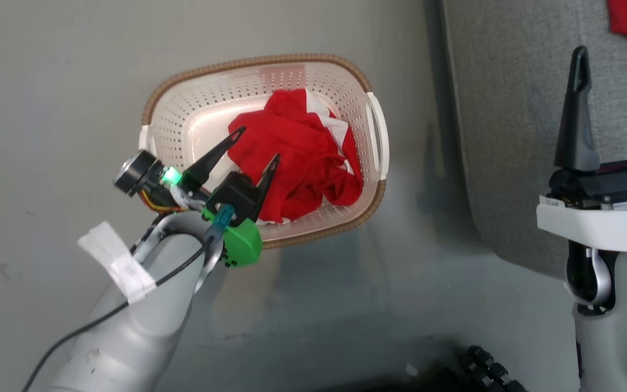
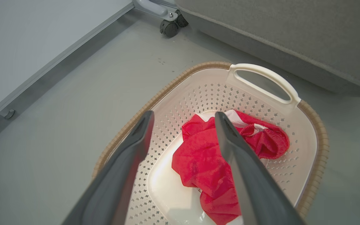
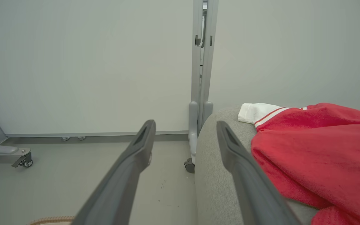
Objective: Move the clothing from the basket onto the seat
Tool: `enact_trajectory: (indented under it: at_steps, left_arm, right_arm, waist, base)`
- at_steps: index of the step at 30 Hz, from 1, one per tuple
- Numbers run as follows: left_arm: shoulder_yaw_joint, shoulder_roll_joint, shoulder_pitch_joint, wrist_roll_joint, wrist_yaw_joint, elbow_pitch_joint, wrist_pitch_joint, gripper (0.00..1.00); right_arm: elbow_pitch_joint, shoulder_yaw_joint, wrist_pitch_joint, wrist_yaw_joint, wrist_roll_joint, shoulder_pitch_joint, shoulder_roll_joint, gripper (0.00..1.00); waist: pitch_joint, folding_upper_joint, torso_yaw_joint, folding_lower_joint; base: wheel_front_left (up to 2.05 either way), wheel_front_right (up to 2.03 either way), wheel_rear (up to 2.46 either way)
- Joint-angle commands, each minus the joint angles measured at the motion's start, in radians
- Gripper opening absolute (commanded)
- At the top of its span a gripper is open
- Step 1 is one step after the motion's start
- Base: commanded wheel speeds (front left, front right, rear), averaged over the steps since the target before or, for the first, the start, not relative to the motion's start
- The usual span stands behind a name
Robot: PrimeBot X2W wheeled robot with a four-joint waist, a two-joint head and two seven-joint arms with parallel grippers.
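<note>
1 red garment (image 1: 297,158) lies crumpled in the basket (image 1: 199,109), heaped toward the wall nearest the seat (image 1: 509,136); a white panel shows at its far edge. a second garment (image 3: 317,150) lies on the seat already, its white cuff with thin red stripes out near the cushion's rounded edge. the basket stands on the floor (image 2: 73,93), near the seat but apart from it.

left gripper (image 1: 260,142) hangs over the basket's near side with its fingers spread wide and nothing between them, tips aimed at the heap. cannot tell whether a tip touches cloth. right gripper (image 1: 611,48) is held up at the seat's edge, fingers also parted and empty.

judgement: about half done, 1 of 2 pieces across. the step in hand looks like the reach for piece 2. the next move calls for going down onto the thickest fold, pinching it, lifting clear of the brown rim and swinging over to the seat.

writing: none readable. a white tape tag (image 1: 117,261) on the left forearm carries marks too small to make out.
</note>
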Motion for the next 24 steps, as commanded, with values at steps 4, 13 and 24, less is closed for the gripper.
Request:
enact_trajectory:
  at_steps: [4, 13, 24]
  left_arm:
    - [-0.11, 0.016, -0.174, 0.062, -0.006, 0.136, -0.001, 1.0]
    - [-0.269, -0.039, -0.428, 0.047, -0.006, 0.458, 0.027, 1.0]
    - [-0.404, -0.07, -0.563, -0.042, -0.006, 0.611, 0.064, 1.0]
  right_arm:
    - [-0.039, 0.007, -0.003, -0.001, -0.005, -0.061, 0.0, 1.0]
    - [-0.132, 0.024, -0.003, -0.001, 0.029, -0.115, 0.001, 1.0]
    - [-0.182, 0.027, -0.003, -0.001, 0.045, -0.133, 0.001, 1.0]
  waist:
    - [0.208, 0.0, -0.052, -0.0002]
    - [0.298, 0.0, -0.099, -0.0002]
    - [0.373, 0.0, -0.115, -0.0002]
  base:
    - [0.0, 0.0, 0.0]
    - [0.0, 0.0, 0.0]
    - [0.0, 0.0, 0.0]
